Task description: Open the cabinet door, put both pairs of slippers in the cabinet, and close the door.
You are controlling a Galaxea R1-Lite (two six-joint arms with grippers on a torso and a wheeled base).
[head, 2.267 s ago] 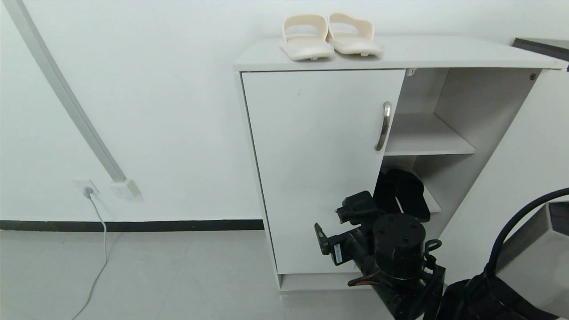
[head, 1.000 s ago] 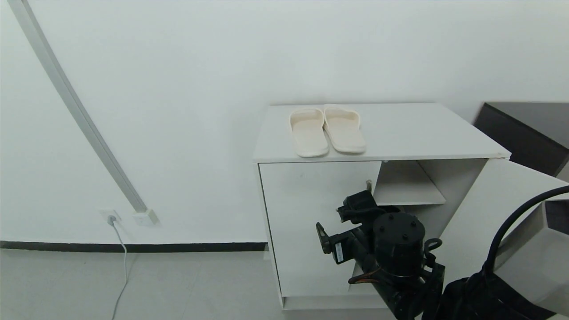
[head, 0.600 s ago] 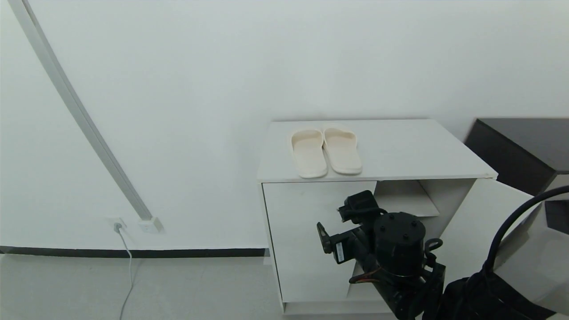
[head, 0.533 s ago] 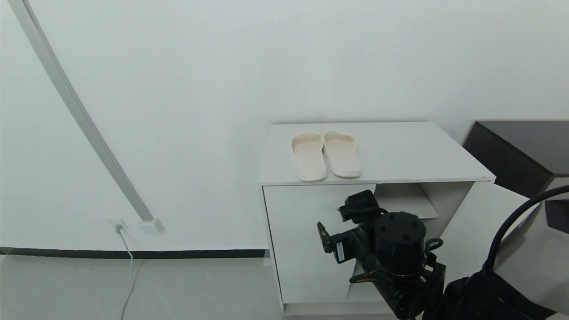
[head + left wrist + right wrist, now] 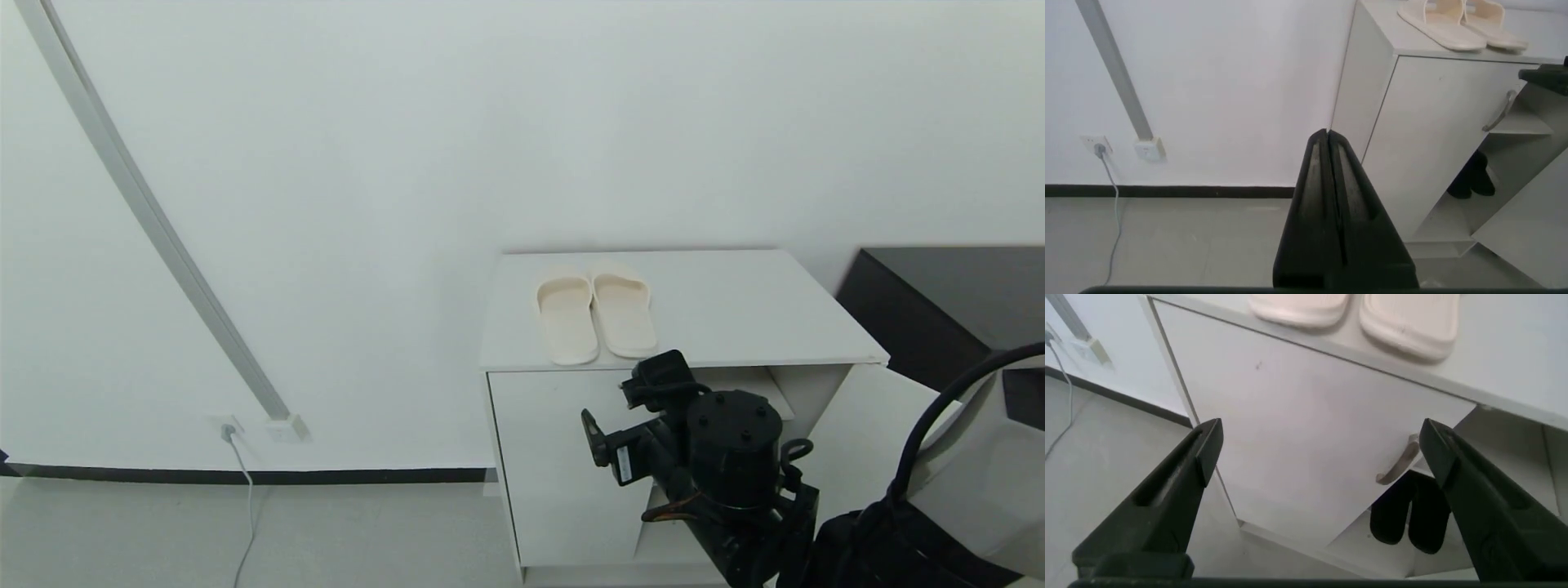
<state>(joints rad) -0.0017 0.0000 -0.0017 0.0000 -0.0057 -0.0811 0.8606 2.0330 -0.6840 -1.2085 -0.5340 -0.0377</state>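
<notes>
A pair of cream slippers lies side by side on top of the white cabinet. Its left door is closed and its right door stands swung open. A pair of black slippers rests on a lower shelf inside, behind the left door's metal handle. My right gripper is open and holds nothing, in front of the left door below the cream slippers. My left gripper is shut on nothing, low and off to the left of the cabinet.
A dark cabinet stands to the right of the white one. A grey conduit runs down the wall to a socket with a cable trailing to the floor. Open tiled floor lies to the left.
The head camera has risen, so the cabinet sits lower in the picture and its top shows from above. The slippers, the doors and my right arm have not visibly moved.
</notes>
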